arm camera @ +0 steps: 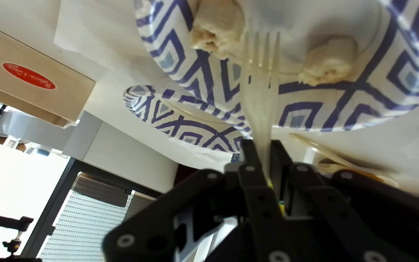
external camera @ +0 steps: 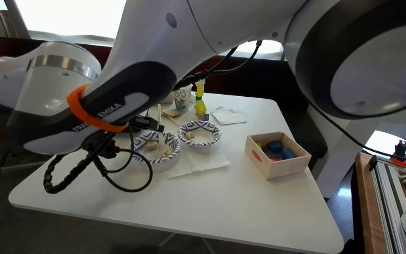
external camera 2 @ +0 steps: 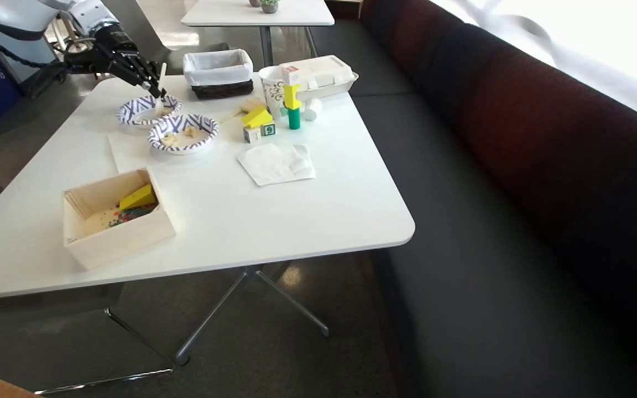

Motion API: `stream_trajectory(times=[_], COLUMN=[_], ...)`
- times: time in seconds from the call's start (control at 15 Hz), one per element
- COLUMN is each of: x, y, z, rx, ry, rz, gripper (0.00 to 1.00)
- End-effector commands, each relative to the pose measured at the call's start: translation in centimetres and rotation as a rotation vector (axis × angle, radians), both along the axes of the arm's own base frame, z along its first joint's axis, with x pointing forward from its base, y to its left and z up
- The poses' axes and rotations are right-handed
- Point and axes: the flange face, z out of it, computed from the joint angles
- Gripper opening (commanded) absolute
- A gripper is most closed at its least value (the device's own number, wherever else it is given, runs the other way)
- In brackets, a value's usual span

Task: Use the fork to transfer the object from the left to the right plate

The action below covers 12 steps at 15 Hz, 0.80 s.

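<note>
Dark bench [external camera 2: 457, 188] runs along one side of the table [external camera: 203, 208], which has rounded corners and a wide open stretch of white top toward the long near edge in an exterior view, so decent elbow room there. The arm [external camera: 160, 38] hogs a lot of that same view, cables [external camera: 74, 175] looping down in front of the tabletop. Box [external camera 2: 125, 243] is parked close to a table edge in both exterior views, and the carton [external camera 2: 321, 73] is over on the bench side, so that bit's tighter. Left plate [external camera: 175, 144] and right plate [external camera: 204, 135] sit just beside each other; can't tell if the rims touch. Gripper [arm camera: 263, 151] hangs near the left plate, fingers [arm camera: 251, 182] squeezed in to the thickness of the fork [arm camera: 260, 91] and holding its handle. Fork's white, close to upright, tines pointing down into that plate. Two chunks [arm camera: 329, 60] lie in there, one either side of the tines in the wrist view: pale, lumpy, kinda crumbly and tan along the rough edges. Can't tell if the tines touch either one. Right plate's got a couple of pale bits [external camera 2: 169, 139] in it too, in an exterior view.
</note>
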Motion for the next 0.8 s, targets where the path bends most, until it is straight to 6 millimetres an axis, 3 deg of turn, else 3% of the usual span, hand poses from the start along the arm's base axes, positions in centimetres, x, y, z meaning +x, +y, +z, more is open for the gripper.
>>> stream_trajectory(times=[0.0,0.4,0.73], x=[-0.4,-0.5,0.5], y=[0.4,0.2,-0.2], z=[-0.2,1.6,1.8], rx=[-0.049,-0.101,-0.124], ry=[0.021,0.0,-0.051], rz=[-0.007,-0.044,-0.005], gripper=[0.03,0.03,0.03])
